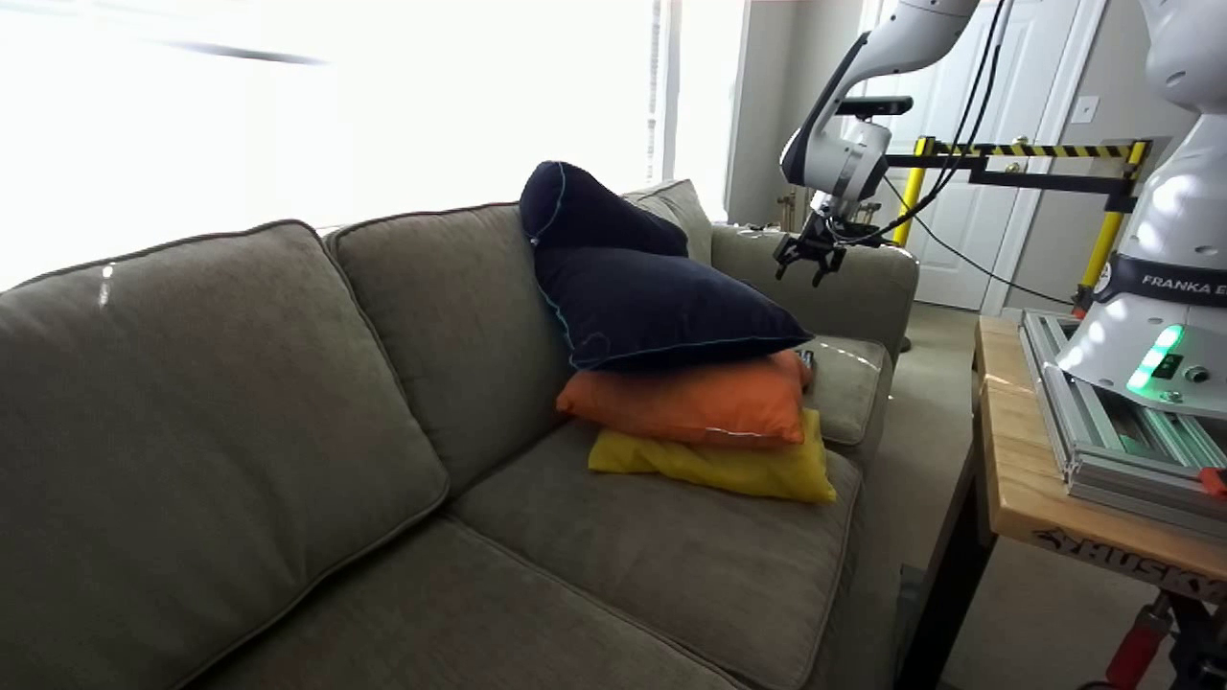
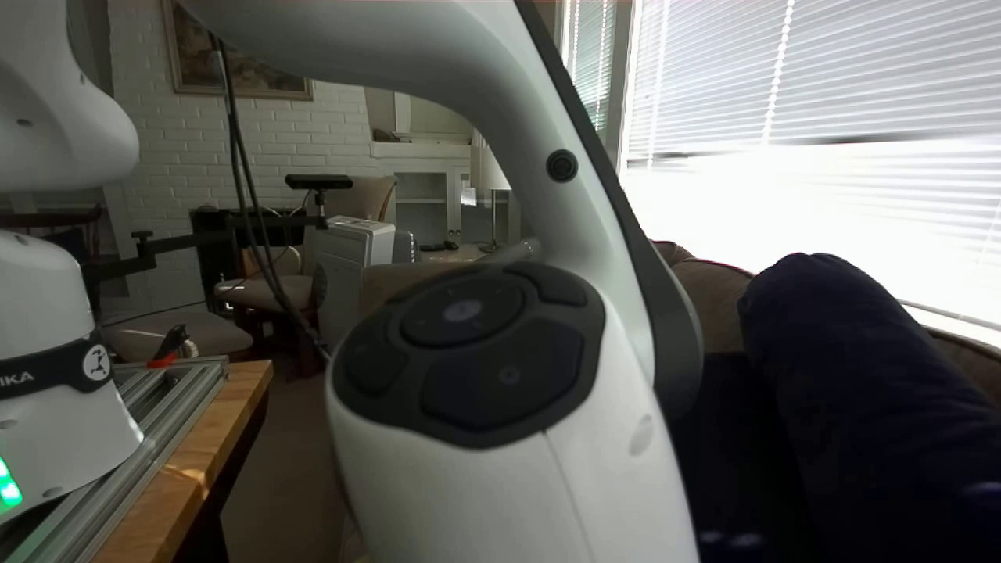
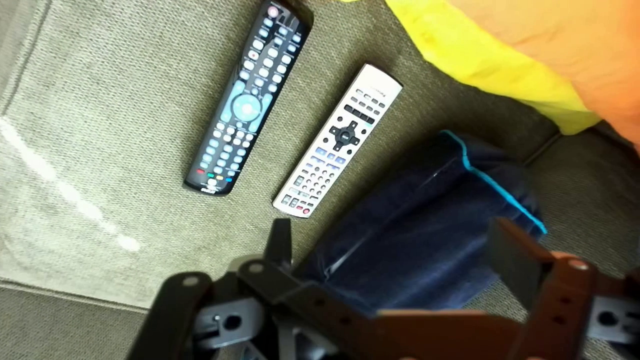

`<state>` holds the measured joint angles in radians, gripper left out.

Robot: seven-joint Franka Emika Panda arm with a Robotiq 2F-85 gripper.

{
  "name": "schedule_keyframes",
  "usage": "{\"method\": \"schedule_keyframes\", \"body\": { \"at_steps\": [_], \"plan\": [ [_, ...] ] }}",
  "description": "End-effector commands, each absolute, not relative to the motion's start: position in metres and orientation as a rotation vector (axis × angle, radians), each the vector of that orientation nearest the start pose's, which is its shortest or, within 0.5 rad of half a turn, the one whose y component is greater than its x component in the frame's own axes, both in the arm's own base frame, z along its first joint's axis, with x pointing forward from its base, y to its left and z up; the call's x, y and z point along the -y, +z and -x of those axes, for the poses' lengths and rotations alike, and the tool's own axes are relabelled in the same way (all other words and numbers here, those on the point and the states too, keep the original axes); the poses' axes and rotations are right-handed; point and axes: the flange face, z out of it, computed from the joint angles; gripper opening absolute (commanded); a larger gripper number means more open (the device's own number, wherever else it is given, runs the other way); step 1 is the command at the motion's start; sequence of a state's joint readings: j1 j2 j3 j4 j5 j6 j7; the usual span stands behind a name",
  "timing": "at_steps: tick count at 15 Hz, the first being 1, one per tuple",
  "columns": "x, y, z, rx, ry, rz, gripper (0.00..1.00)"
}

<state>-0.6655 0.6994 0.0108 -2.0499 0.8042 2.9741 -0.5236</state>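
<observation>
My gripper (image 1: 798, 275) is open and empty in an exterior view, above the far end of the sofa near its armrest. In the wrist view the open gripper (image 3: 390, 225) has a navy pillow with turquoise piping (image 3: 415, 235) below and between its fingers, apparently not touching. A silver remote (image 3: 337, 142) lies on the seat beside that pillow, just beyond the left fingertip. A black remote (image 3: 245, 105) lies farther left. A yellow pillow (image 3: 475, 50) and an orange pillow (image 3: 575, 30) show at upper right. The gripper is out of the frame in an exterior view.
Two navy pillows (image 1: 661, 307) lie on the orange pillow (image 1: 690, 398) and yellow pillow (image 1: 719, 465) on the sofa (image 1: 613, 565). The sofa armrest (image 1: 868, 292) stands behind the gripper. A wooden workbench (image 1: 1016, 450) carries the arm's base. A yellow-and-black barrier (image 1: 1054, 150) stands behind.
</observation>
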Motion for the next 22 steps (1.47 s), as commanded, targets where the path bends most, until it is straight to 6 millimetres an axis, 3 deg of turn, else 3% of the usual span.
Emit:
{"method": "schedule_keyframes", "body": {
  "at_steps": [1, 4, 9, 14, 22],
  "plan": [
    [0.393, 0.096, -0.438, -1.235, -0.454, 2.734, 1.0],
    [0.387, 0.089, -0.445, -1.116, -0.479, 2.775, 1.0],
    [0.394, 0.05, -0.446, -1.0, -0.441, 2.847, 1.0],
    [0.407, 0.016, -0.441, -1.034, -0.415, 2.89, 1.0],
    [0.423, -0.023, -0.432, -1.151, -0.324, 2.866, 1.0]
  ]
}}
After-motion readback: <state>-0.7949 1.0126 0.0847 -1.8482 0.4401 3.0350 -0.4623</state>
